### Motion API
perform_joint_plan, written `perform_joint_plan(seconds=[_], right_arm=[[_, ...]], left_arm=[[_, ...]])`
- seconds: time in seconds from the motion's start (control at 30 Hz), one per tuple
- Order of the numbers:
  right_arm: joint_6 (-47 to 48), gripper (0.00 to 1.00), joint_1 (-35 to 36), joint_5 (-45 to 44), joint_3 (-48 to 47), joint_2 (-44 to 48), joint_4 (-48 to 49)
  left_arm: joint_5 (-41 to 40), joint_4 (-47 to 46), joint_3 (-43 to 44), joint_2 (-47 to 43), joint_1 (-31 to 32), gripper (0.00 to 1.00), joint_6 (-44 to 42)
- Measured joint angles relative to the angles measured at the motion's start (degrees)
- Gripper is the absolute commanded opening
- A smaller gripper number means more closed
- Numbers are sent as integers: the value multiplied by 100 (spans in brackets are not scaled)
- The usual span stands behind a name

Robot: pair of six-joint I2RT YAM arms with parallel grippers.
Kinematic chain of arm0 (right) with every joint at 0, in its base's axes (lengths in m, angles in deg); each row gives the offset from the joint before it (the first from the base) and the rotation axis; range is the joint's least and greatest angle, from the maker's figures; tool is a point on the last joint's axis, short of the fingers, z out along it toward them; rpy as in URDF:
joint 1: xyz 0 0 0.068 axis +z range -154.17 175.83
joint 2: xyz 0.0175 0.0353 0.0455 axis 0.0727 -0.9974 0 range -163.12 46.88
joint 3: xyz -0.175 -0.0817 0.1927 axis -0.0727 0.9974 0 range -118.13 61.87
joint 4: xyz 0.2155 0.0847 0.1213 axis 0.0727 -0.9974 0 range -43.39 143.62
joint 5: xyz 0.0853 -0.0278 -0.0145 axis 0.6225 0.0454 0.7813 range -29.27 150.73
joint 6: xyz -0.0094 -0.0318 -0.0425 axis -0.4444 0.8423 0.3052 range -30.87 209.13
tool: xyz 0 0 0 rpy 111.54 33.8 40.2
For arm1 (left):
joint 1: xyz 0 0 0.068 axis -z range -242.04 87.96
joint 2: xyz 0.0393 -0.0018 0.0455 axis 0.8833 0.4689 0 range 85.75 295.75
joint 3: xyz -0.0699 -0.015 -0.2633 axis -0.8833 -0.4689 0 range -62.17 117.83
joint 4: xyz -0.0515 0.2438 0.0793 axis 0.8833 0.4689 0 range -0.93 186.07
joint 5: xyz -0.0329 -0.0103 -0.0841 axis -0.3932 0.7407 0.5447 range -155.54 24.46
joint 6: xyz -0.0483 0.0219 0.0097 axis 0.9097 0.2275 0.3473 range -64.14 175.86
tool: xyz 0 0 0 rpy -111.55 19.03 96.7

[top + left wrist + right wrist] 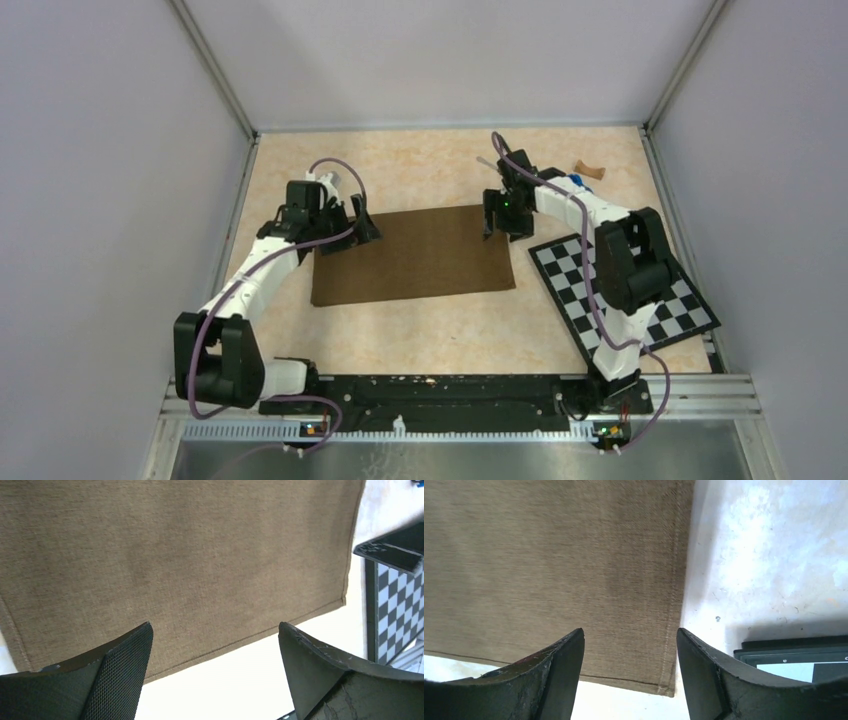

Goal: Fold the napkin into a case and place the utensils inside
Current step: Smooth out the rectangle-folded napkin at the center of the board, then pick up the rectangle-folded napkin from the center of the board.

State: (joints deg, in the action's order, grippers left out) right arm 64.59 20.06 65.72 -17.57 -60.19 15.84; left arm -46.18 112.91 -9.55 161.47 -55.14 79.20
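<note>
The dark brown napkin (410,255) lies flat and unfolded in the middle of the table. My left gripper (350,228) hovers at its far left corner, open. In the left wrist view the napkin (175,555) has its hemmed edge running between the wide-apart fingers (117,675) of the left gripper (215,626). My right gripper (497,215) is at the far right corner, open. In the right wrist view the near right corner of the napkin (549,555) shows between the right gripper's fingers. A small orange-brown piece (588,171) lies at the back right. I cannot make out the utensils clearly.
A black-and-white checkered board (640,290) lies right of the napkin, under the right arm, and shows as the board (395,605) in the left wrist view. A blue thing (574,181) sits behind the right arm. Walls close in the table on three sides.
</note>
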Motion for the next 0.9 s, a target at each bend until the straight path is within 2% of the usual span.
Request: perform_joint_plan(seconds=[0.23,0.53,0.57,0.63,0.77,0.8,0.9], right_arm=[[214,64,83,-295,-315,-509,-597],[186,51,326,-715,-426,-831,-612],[175,48,334,-769,-424,-833,-601],[157,31,354,-863,-411,-841,-533],[293,4,367,-986,-385,-844,-328],[365,0,372,-984,-385,-846,-278],[629,0,389,-1016,-385,-846,-107]], left_arm=[[295,42,-186,-581,44,99,-70],[505,107,-334,-970,44,99,-197],[507,122,-348,-997,44,99,-216],[507,138,-358,-1051,44,99,-245],[501,144,-358,-1093,44,99,-254],[485,142,-367,-1091,44,99,-251],[396,127,-439,-1038,44,99,-219]])
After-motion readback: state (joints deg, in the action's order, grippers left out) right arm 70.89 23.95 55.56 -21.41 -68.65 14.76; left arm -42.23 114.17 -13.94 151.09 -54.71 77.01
